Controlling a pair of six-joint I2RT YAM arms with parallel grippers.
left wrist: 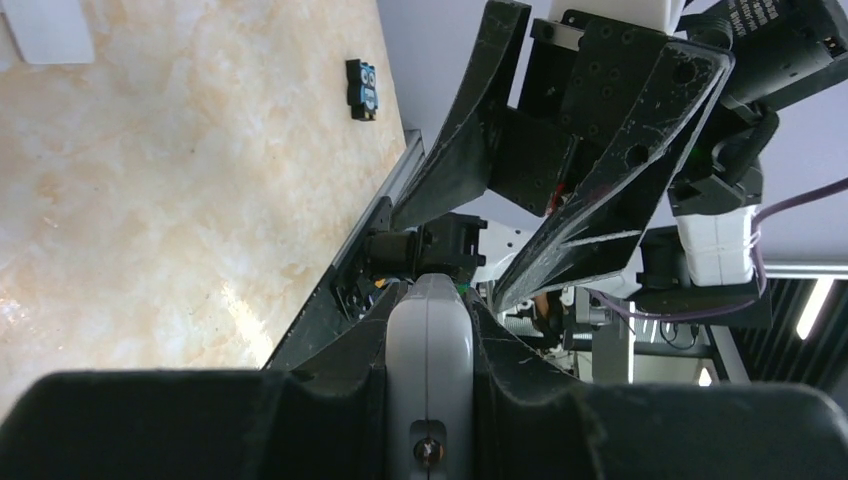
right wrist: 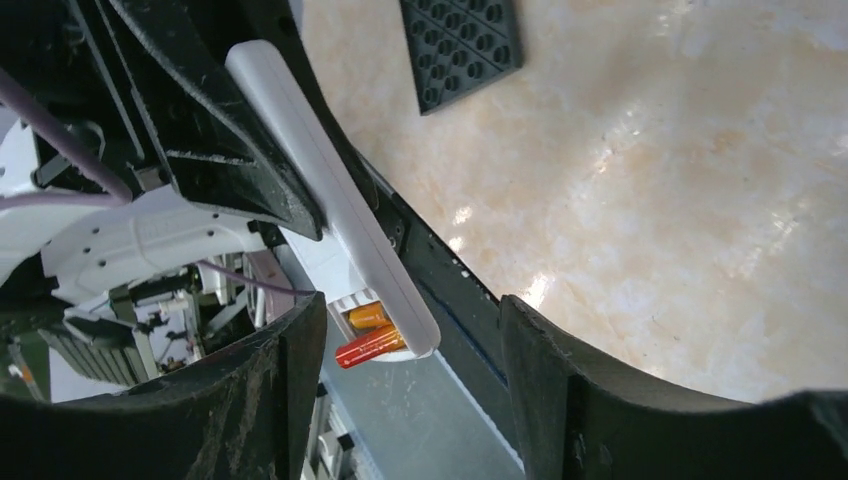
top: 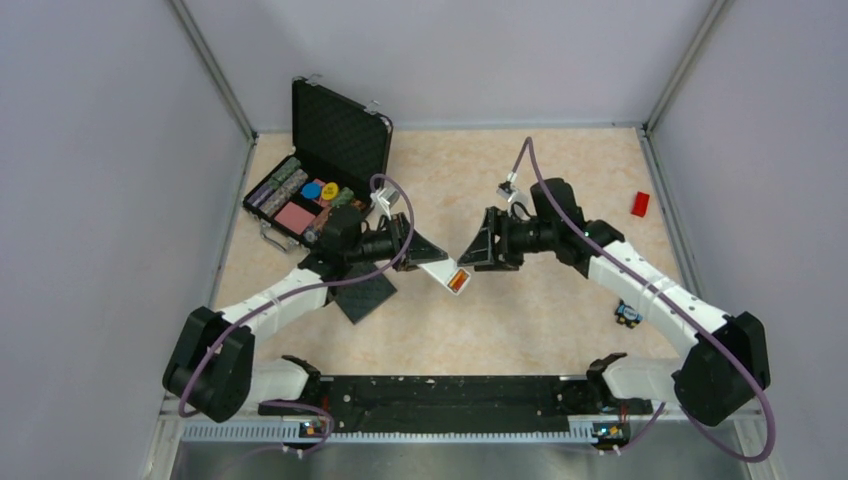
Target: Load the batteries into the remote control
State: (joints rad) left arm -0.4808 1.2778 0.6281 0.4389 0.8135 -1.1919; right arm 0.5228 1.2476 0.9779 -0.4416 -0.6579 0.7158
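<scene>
My left gripper (top: pixel 418 250) is shut on the white remote control (top: pixel 445 272) and holds it above the table, back side up. The remote's rounded edge (left wrist: pixel 430 350) shows squeezed between the left jaws. Two orange-red batteries (top: pixel 458 281) sit at the open slot on the remote's free end. In the right wrist view one battery (right wrist: pixel 366 317) lies in the slot and the other (right wrist: pixel 370 346) sticks out at a tilt. My right gripper (right wrist: pixel 410 310) is open, its fingers on either side of that end, touching nothing. From above, the right gripper (top: pixel 478 252) faces the remote's tip.
An open black case (top: pixel 320 170) with coloured chips stands at the back left. A black square pad (top: pixel 365 295) lies under the left arm. A red block (top: pixel 640 204) is at the far right, and a small blue-black piece (top: pixel 627 314) lies by the right arm.
</scene>
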